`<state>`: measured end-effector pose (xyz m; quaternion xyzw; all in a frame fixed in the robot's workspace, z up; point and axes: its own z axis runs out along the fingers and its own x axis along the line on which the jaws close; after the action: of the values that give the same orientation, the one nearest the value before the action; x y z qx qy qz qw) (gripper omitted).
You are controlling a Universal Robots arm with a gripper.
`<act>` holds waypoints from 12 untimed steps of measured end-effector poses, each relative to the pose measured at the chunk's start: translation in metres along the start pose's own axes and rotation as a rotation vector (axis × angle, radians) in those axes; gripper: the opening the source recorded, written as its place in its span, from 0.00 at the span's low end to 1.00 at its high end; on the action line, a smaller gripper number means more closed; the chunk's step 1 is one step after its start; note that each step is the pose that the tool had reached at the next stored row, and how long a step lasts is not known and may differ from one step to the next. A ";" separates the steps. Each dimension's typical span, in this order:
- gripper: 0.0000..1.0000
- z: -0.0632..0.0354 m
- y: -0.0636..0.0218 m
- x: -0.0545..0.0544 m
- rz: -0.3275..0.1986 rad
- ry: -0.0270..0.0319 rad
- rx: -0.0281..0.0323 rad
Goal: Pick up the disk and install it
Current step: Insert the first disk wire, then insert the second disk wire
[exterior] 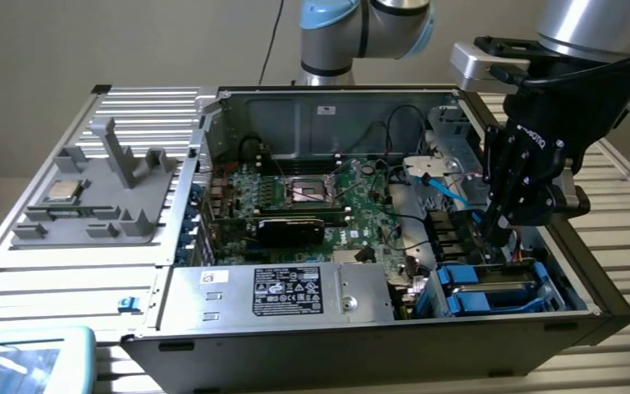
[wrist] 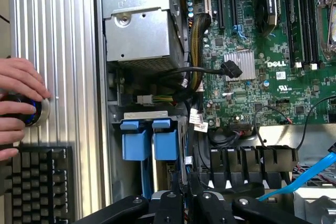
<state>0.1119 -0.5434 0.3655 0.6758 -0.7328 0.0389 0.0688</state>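
Disk (exterior: 490, 289) sits in the computer case (exterior: 293, 332) bay, with jaws pressed nearly together just above.

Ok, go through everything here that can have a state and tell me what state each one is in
computer case: side panel off, lying open.
gripper: shut, lowered into the case by the drive bay.
blue drive carriers: seated in the bay.
processor socket: empty.
processor chip: resting on the grey fixture.
hand: on a round knob.
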 end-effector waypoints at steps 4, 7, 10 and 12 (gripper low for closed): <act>0.16 0.0009 -0.0005 0.006 -0.001 -0.0300 -0.0023; 0.16 0.0021 -0.0011 0.013 -0.003 -0.0597 -0.0046; 0.16 0.0042 -0.0015 0.022 -0.004 -0.0723 -0.0056; 0.16 0.0062 -0.0021 0.028 -0.004 -0.0846 -0.0065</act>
<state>0.1116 -0.5724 0.3636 0.6781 -0.7338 0.0077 0.0401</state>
